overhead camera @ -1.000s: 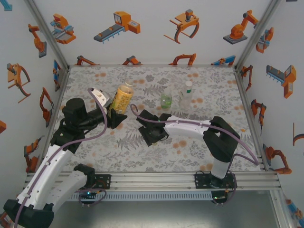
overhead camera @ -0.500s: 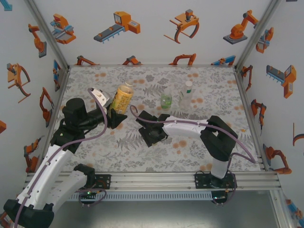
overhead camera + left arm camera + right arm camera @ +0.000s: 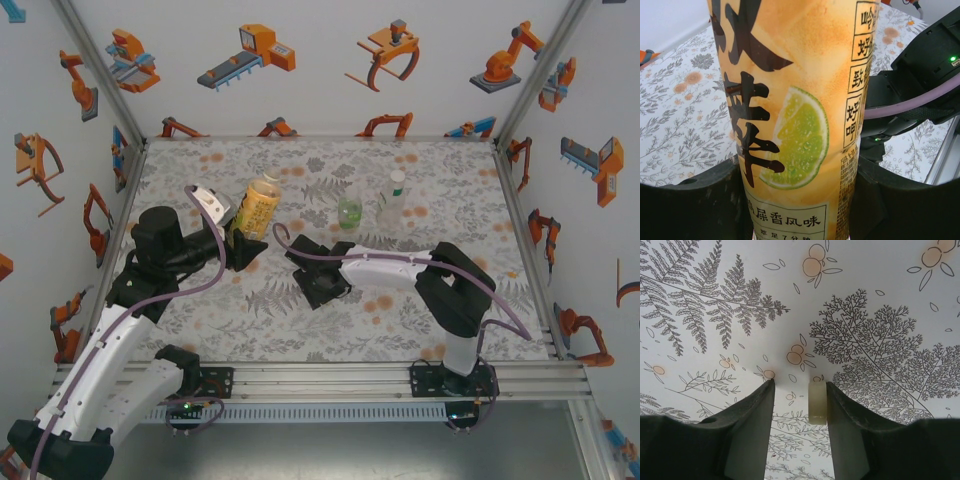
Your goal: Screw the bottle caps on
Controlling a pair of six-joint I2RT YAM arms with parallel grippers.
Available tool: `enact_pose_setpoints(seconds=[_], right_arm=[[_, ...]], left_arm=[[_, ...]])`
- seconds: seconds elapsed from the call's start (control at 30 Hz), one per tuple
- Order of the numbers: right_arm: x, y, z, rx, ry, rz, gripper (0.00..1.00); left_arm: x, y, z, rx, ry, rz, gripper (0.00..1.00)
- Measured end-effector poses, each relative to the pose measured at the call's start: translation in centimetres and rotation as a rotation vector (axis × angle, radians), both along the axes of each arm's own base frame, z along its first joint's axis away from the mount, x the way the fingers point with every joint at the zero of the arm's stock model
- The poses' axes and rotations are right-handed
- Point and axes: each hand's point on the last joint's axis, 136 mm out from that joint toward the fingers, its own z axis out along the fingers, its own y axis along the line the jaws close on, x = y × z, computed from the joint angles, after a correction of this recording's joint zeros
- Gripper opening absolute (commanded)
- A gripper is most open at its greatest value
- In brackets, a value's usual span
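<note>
My left pincer (image 3: pixel 243 250) is clenched on the amber bottle (image 3: pixel 258 205), ten o'clock on the surface (image 3: pixel 450 195). At its four o'clock my right pincer (image 3: pixel 800 385) straddles a pale cap (image 3: pixel 817 402), unclenched, the cap touching one finger (image 3: pixel 855 440). An uneven squeeze could flick it away.

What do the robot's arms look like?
The left arm and right arm have white shells with chunky black joints. A purple cable loops along each one. The left tool and right tool are black, with two thick fingers each.
</note>
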Motion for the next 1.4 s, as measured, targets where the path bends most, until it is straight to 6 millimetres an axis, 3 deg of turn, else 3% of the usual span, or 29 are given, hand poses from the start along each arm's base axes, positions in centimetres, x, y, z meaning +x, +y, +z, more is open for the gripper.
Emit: enact_pose_setpoints(seconds=[0.27, 0.5, 0.67, 0.93, 1.4], right_arm=[[0.5, -0.4, 0.1, 0.055, -0.008, -0.041, 0.24], [0.9, -1.7, 0.4, 0.196, 0.018, -0.131, 0.22], [1.4, -4.3, 0.6, 0.330, 0.036, -0.256, 0.22], [2.1, -7.2, 0.8, 0.438, 0.034, -0.403, 0.34], [2.4, -8.4, 1.3, 0.418, -0.006, -0.450, 0.48]], left_arm=[[0.0, 0.0, 0.0, -0.001, 0.000, 0.000, 0.00], [0.1, 0.0, 0.0, -0.005, 0.005, 0.002, 0.00], [0.2, -0.1, -0.1, -0.004, 0.009, 0.002, 0.00], [0.3, -0.1, -0.3, -0.005, 0.021, 0.002, 0.00], [0.3, -0.1, -0.3, -0.005, 0.021, 0.003, 0.00]])
